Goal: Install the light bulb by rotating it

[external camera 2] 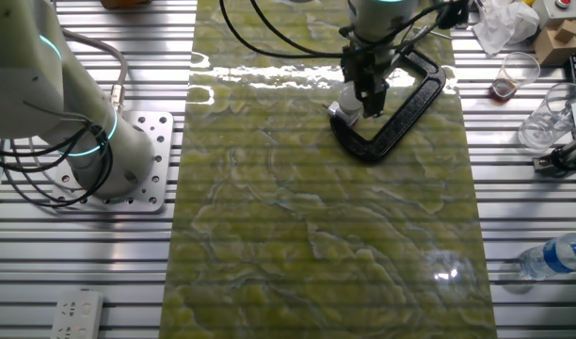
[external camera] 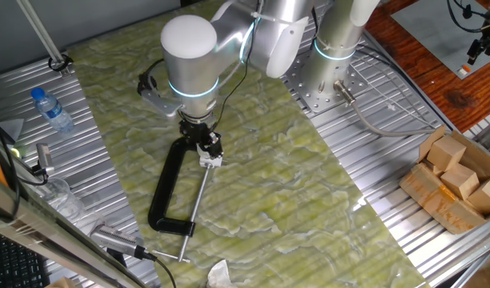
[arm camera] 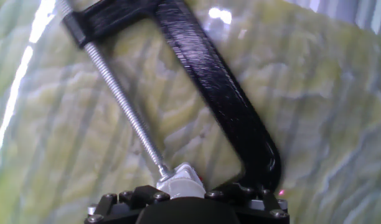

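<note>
Gripper (external camera: 208, 152) over light bulb (arm camera: 180, 184) at C-clamp (external camera: 166, 192) jaw — grip unclear, fingertips hidden.

Ribbed metal table (external camera: 373, 168) here, a green marbled mat (external camera: 269, 160) spread down its middle, black C-clamp (external camera: 169, 188) flat on the mat. Off the mat: water bottle (external camera: 51, 108), box of wooden blocks (external camera: 457, 180).

Robotics laboratory bench. Ribbed aluminium table (external camera 2: 297, 301) under a green marbled mat (external camera 2: 316, 207), with the arm's base bolted to a perforated plate (external camera 2: 147, 155). Loose cables (external camera: 381, 120), water bottle (external camera: 51, 109) and cardboard boxes (external camera: 457, 180) at the margins.
</note>
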Available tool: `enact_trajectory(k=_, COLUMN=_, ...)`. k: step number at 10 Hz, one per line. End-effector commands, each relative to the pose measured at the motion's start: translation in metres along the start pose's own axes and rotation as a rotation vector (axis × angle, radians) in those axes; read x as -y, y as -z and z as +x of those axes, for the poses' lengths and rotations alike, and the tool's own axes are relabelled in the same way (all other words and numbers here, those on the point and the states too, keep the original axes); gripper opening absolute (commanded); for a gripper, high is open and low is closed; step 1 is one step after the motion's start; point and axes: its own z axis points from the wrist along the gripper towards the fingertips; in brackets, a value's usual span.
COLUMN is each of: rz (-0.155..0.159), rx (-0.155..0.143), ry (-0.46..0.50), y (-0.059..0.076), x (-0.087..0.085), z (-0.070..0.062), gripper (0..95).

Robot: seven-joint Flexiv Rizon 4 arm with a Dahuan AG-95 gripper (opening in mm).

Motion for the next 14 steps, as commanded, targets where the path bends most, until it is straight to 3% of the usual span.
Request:
enact_trajectory(k=1, rz=-0.012, rx=0.031, ry=0.644, y=0.0006, x=-0.0003, z=-0.0002, gripper=76.0)
enact_trajectory(k=6, rz=-0.025, rx=0.053, ry=0.814, y=0.0006, x=-0.0003, z=-0.0002, gripper=76.0)
enact_trajectory(k=11, rz=-0.026, rx=0.059, ry=0.874, y=0.0006, x=-0.0003, z=-0.0002, gripper=76.0)
enact_trajectory(k=12, rz=-0.026, rx=0.058, ry=0.869, y=0.0006, x=-0.0003, z=-0.0002, gripper=57.0)
enact_trajectory(k=14, rz=-0.026, rx=0.055, ry=0.861, y=0.0006, x=-0.0004, z=-0.0001, gripper=57.0)
